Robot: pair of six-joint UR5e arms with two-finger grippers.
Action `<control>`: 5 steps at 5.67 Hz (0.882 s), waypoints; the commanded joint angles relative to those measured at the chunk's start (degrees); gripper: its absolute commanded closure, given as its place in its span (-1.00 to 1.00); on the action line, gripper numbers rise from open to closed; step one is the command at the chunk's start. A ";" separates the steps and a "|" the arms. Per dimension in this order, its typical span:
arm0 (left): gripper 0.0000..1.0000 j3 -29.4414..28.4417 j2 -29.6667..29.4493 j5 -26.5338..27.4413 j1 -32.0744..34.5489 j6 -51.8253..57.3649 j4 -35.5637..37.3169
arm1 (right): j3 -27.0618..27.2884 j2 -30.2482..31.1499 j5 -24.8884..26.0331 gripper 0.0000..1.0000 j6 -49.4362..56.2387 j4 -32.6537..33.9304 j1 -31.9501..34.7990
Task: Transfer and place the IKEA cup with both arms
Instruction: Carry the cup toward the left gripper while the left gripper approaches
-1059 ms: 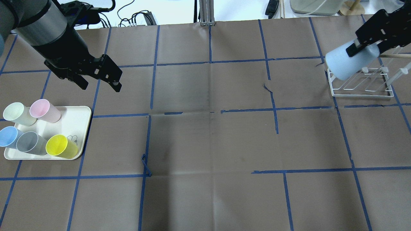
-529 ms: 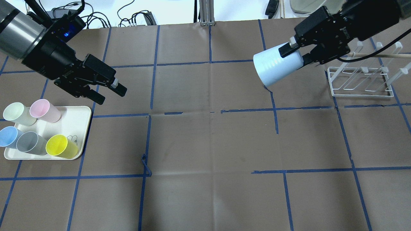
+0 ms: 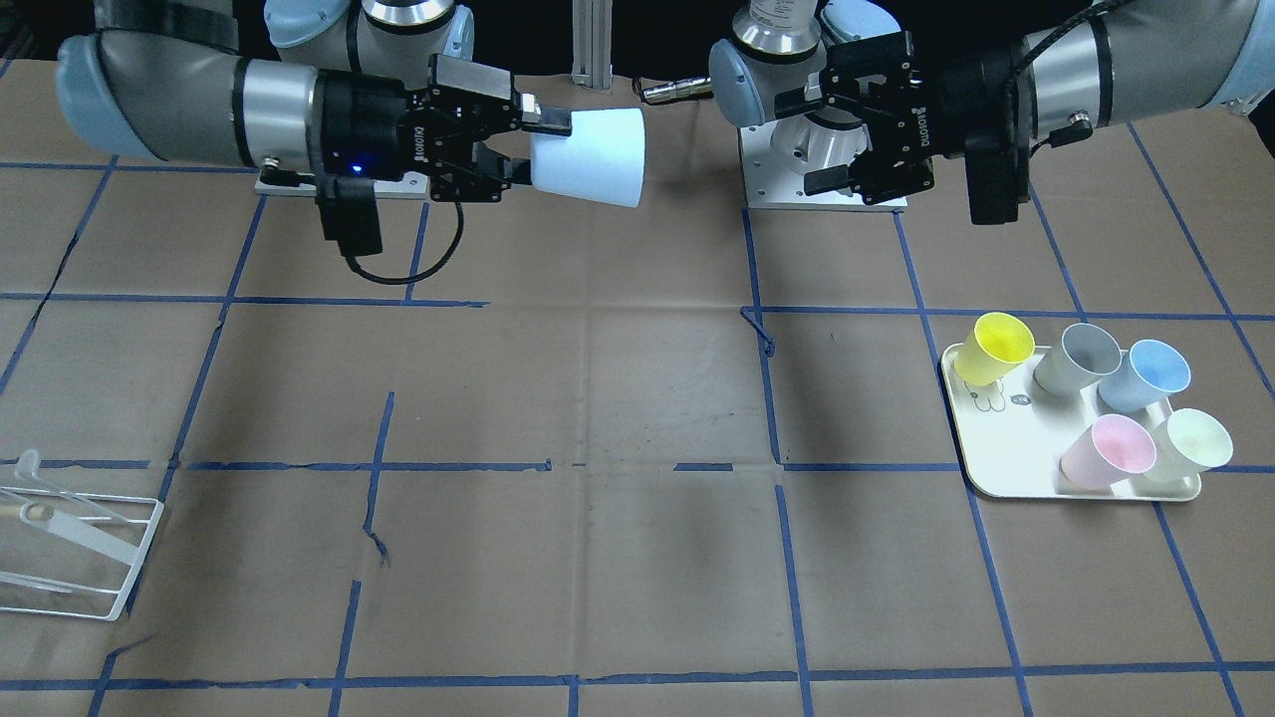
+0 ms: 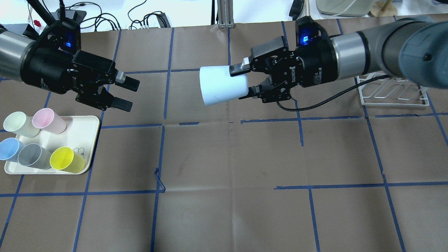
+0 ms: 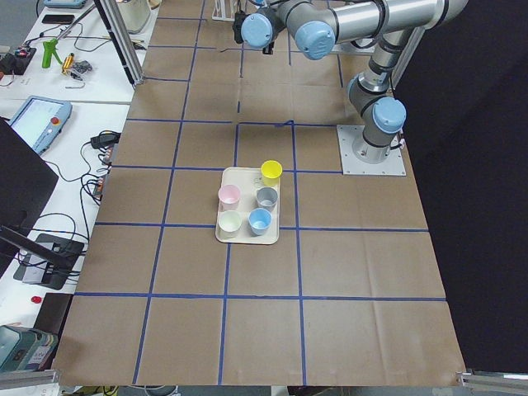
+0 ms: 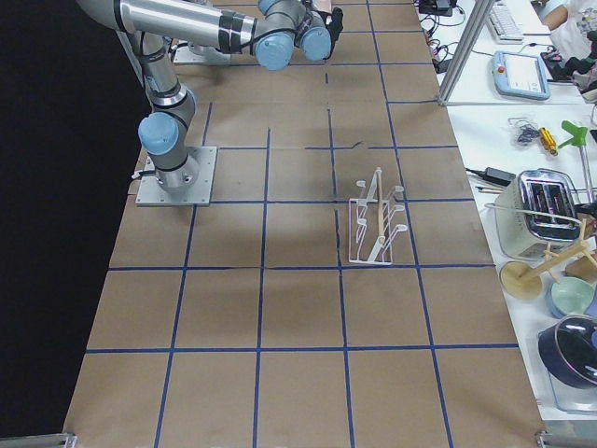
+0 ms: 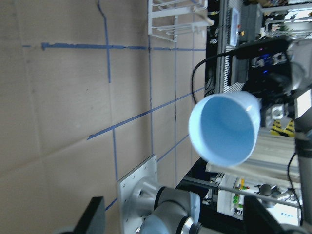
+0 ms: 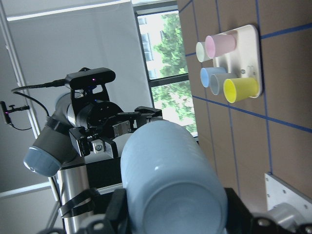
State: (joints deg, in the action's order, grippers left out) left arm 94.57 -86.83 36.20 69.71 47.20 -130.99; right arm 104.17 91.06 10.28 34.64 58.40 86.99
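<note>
The IKEA cup point(image 4: 222, 85) is pale blue and lies on its side in the air above the far middle of the table, with its mouth toward my left arm. My right gripper point(image 4: 244, 80) is shut on its base end. It shows the same way in the front view, cup point(image 3: 593, 157) in right gripper point(image 3: 538, 149). My left gripper point(image 4: 128, 94) is open and empty, level with the cup and a clear gap away from it. The left wrist view looks into the cup's mouth point(image 7: 224, 129). The right wrist view shows the cup's wall point(image 8: 170, 180).
A cream tray point(image 4: 80, 136) at the near left holds a sky-blue cup point(image 4: 8, 148), a grey cup point(image 4: 33, 156), a yellow cup point(image 4: 66, 160), a pink cup point(image 4: 49, 120) and a pale green cup point(image 4: 19, 124). A white wire rack point(image 4: 393, 94) stands at the far right.
My right gripper has carried the cup left from the rack to the table's middle. My left gripper has turned level to face it, still open.
</note>
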 commanded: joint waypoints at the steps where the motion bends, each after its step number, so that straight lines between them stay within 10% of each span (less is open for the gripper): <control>1: -0.98 0.79 -0.01 -6.75 -0.10 1.13 0.03 | 5.14 -0.09 -9.55 0.21 2.61 0.14 4.57; 5: -0.97 1.06 0.09 -10.54 5.42 0.43 -2.67 | 7.19 0.17 -11.07 0.20 5.53 0.23 4.67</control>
State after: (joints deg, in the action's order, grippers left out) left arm 95.52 -86.60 25.79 73.92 47.67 -132.43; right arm 111.34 91.19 -0.63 40.09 58.62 91.61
